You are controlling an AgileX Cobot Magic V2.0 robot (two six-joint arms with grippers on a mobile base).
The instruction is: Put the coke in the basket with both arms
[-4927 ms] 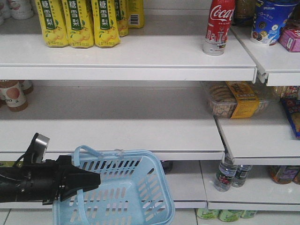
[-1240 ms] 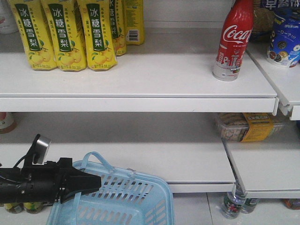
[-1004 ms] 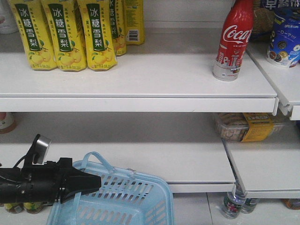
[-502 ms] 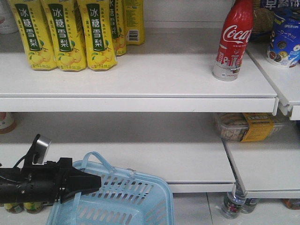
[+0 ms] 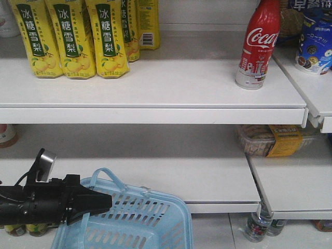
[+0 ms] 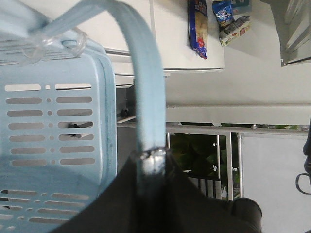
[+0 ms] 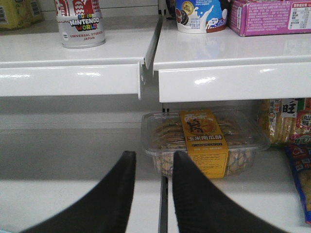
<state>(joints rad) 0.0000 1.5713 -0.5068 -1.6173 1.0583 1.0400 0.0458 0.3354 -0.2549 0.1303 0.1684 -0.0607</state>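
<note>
- I am clamping my left jaws on the basket's handle; the left wrist view shows the blue loop pinched between them, running up and over to the slotted wall.
- I am holding the basket low on the left, in front of the bottom shelves, with its mouth facing up.
- My right jaws are standing apart with a moderate gap and nothing between them.
- They are pointing at the middle shelf, straight towards a clear snack tray, not at the coke.
- The coke is standing upright on the upper shelf near its right end, well apart from the yellow bottles on the left.
- In the right wrist view its base is sitting above and to the left of my jaws, so I am not yet lined up with it.
- As I judge it, I am in the step of reaching for the coke; the basket is already in hand and the pick is not yet begun.
- Next I am going to need to raise the right arm to the upper shelf, shift left, and bring the open jaws around the bottle's body before closing.
- Meanwhile the left arm should be keeping the basket steady, mouth up.
</note>
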